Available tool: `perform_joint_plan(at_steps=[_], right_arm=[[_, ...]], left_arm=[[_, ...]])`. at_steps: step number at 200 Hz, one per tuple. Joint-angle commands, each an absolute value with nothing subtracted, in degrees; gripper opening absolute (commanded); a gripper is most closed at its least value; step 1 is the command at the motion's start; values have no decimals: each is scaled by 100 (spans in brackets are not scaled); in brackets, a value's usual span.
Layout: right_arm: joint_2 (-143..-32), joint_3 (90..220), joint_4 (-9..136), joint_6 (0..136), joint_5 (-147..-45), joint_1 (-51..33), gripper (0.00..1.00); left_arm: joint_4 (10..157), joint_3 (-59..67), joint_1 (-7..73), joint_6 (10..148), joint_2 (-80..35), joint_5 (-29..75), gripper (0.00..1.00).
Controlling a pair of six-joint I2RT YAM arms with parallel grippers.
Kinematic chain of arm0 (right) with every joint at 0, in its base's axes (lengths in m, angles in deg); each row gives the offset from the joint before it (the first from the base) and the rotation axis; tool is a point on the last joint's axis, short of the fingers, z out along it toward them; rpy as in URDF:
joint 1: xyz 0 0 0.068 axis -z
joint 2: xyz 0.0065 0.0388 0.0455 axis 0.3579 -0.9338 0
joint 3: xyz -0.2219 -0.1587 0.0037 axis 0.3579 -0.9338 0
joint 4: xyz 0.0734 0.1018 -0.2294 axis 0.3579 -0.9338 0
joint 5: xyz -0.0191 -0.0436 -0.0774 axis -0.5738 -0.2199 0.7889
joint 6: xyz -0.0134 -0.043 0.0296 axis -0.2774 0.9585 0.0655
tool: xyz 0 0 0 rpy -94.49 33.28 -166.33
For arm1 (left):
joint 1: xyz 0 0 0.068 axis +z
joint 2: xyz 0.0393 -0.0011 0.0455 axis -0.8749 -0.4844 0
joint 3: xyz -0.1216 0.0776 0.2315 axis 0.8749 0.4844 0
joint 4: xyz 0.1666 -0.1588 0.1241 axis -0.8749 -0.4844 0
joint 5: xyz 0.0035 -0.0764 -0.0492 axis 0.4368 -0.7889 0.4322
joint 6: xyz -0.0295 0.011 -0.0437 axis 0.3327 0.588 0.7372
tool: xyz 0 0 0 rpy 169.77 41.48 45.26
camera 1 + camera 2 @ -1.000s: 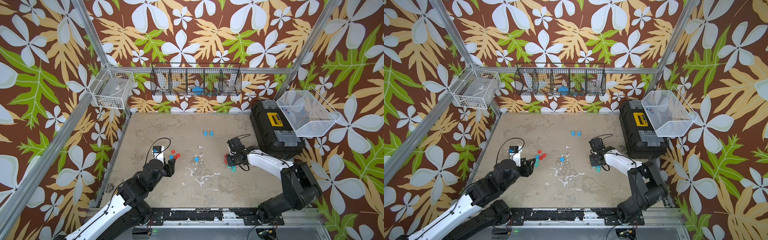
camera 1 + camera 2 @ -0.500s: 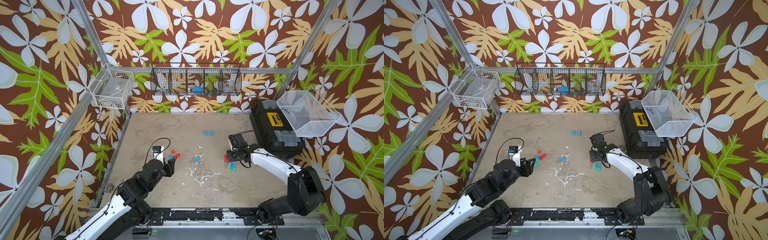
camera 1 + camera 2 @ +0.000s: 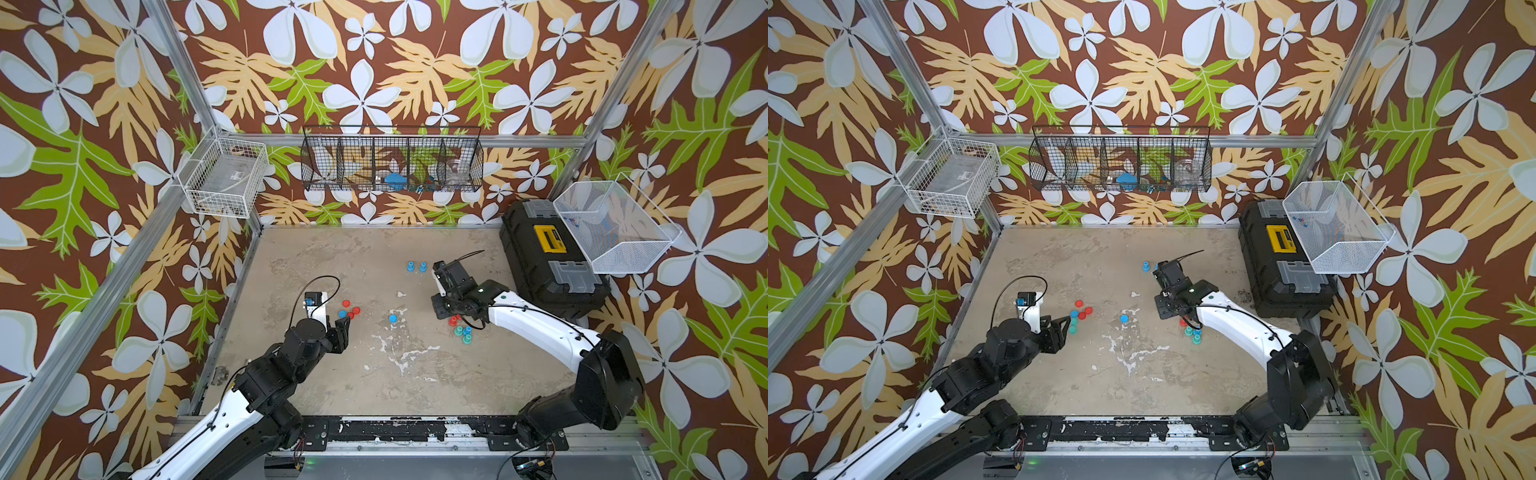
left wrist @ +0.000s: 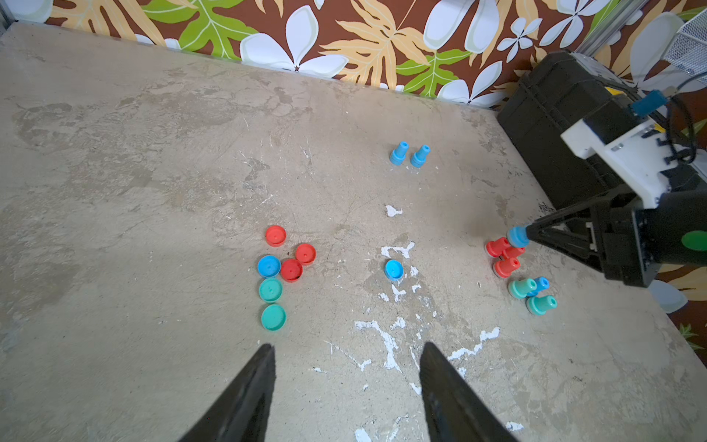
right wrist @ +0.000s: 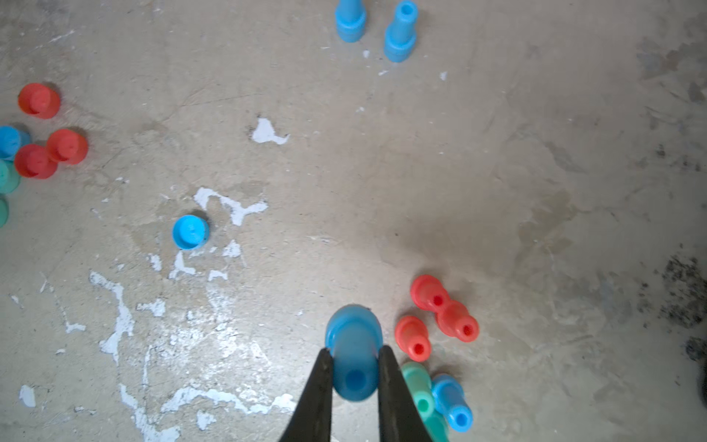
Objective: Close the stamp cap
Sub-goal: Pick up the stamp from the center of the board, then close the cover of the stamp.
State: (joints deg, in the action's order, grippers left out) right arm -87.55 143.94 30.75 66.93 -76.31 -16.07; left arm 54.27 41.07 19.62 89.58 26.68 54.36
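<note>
So, a blue stamp is clamped in the right gripper, right of center in both top views, just beside the red stamps. The left gripper is held partly open and empty; a lone blue cap is seen mid-frame.

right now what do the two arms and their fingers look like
The left arm and right arm have white links and bulky black joints. The fingers are black and taper to points. Each wrist carries a white camera block, with thin black cables looping off. The right wrist has a green dot.
</note>
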Motion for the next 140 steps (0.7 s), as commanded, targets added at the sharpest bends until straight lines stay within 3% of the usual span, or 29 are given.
perform_joint_plan(at_steps=[1,65,140], right_arm=[[-9077,14628,3140,6458,-7538,-1928,15],[-10249,15406,3261,6270,-7519,-2699,15],[-10884,15960,3297,6283,-7562,-2826,15]], left_arm=[[5531,4128,1972,8897,2672,5431,62],[5549,4130,1991,8891,2683,5423,62],[5557,4137,2034,8883,2714,5398,62]])
